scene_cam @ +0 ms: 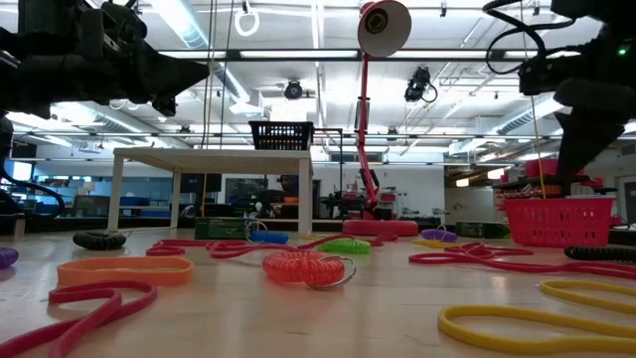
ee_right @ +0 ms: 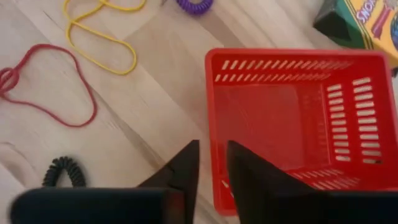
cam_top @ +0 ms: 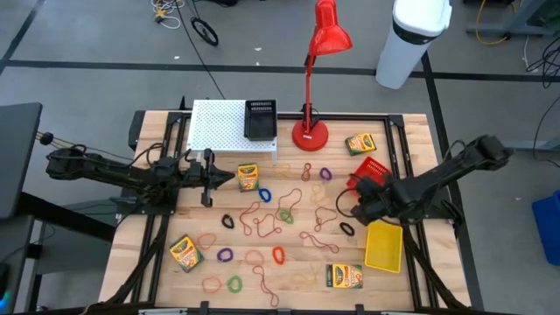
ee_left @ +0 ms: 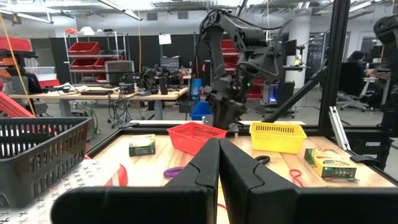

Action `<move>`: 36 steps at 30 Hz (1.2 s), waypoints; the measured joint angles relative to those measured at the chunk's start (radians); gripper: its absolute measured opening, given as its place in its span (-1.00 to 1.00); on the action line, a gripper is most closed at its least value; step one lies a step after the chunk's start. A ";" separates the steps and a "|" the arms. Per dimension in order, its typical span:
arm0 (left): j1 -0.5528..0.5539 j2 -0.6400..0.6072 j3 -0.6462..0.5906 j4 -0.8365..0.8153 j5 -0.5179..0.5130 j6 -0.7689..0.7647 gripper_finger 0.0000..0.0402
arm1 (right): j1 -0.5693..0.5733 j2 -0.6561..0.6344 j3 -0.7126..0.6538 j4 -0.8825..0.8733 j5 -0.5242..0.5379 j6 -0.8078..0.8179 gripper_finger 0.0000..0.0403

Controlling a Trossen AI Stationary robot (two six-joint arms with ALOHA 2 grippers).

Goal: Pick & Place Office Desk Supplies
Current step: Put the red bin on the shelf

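Observation:
Several green-and-yellow crayon boxes (cam_top: 248,176) (cam_top: 360,143) (cam_top: 185,253) lie flat on the wooden table, with many rubber-band loops (cam_top: 262,219) in different colours scattered between them. My right gripper (ee_right: 213,162) hangs over the near rim of a red basket (ee_right: 280,55), pointing steeply down. Its fingers stand slightly apart with nothing between them, clear above the basket (scene_cam: 556,219). A red loop (ee_right: 43,87) and a black coil (ee_right: 62,171) lie beside it. My left gripper (ee_left: 219,155) waits shut at the table's left (cam_top: 210,178), held level above the table.
A yellow basket (cam_top: 383,245) stands nearer the front edge than the red one. At the back are a tall red desk lamp (cam_top: 311,131) and a white perforated rack (cam_top: 219,127) with a black basket (cam_top: 260,118) on it. A black frame runs round the table.

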 joint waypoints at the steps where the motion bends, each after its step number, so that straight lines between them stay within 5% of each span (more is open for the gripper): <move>1: 0.000 0.000 0.000 0.000 0.000 0.000 -0.93 | -0.001 0.012 0.000 0.001 0.000 -0.012 -0.43; 8: 0.000 0.000 0.000 -0.001 -0.001 0.000 -0.93 | -0.074 0.096 0.000 0.000 -0.022 -0.052 -0.33; 25: 0.000 0.000 0.000 -0.001 -0.001 0.000 -0.93 | -0.120 0.129 0.000 0.083 -0.060 -0.175 -0.89; 36: 0.000 0.000 0.000 0.000 -0.001 0.018 -0.93 | -0.117 0.129 0.053 0.064 -0.038 -0.196 -0.96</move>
